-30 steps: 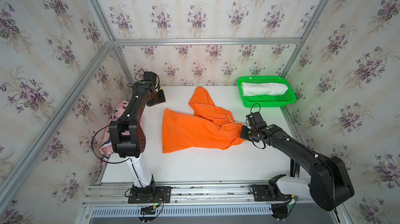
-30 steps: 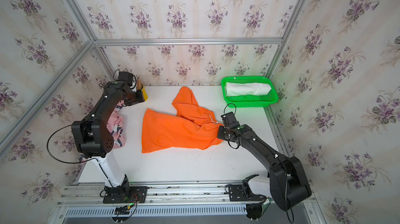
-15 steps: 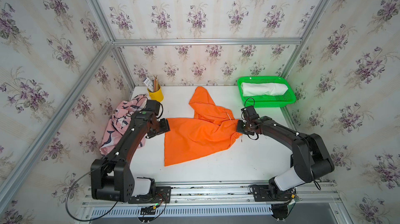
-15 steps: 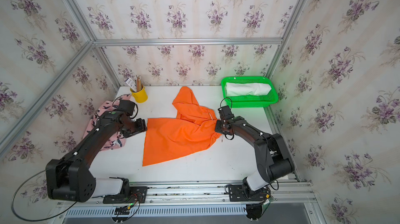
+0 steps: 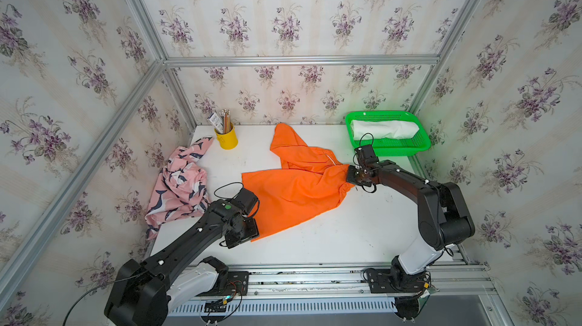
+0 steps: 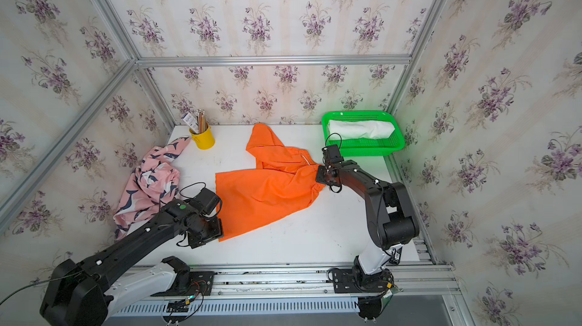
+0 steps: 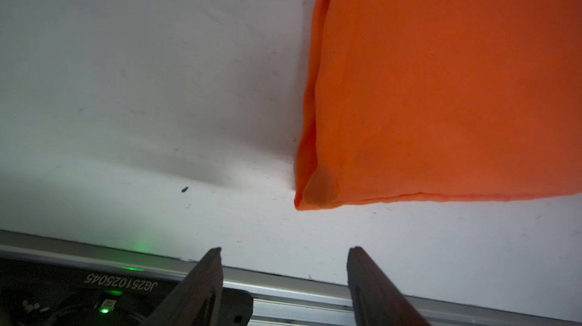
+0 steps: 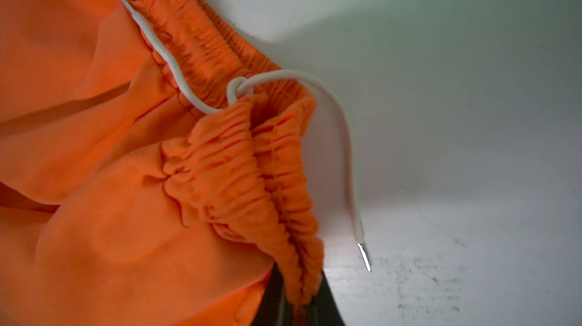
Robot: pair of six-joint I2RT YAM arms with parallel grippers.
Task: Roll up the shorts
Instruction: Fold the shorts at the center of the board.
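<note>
— Left gripper: jaws apart, nothing between them, low over the table. Right gripper: clenched on the gathered waistband of the orange shorts. Agree?

— Agree. Right wrist view shows the elastic pinched between the fingers. Drawstring is loose, one end lying on the table beside it.

— Step in hand, my reading: flatten the orange pair before rolling. Left goes for the near-left hem corner.

— Corner lies just ahead of the open jaws, not yet between them, flat on the surface. Advice: come in low, take both layers together, close only once the corner is well inside.

— Then draw left against the right's hold, gently. Cloth looks thin and would likely slip out of a shallow pinch.

— Note: one leg is bunched, running toward the far wall. It needs laying out too, or the roll comes out lopsided.

— Positions of the others?

— White shorts already rolled, inside the green basket, far right. Pink whale-print shorts crumpled at the left table edge, near the yellow pencil cup. Orange pair mid-table, between the two grippers.

— Progress, judged from the layout: one of three done.
</note>
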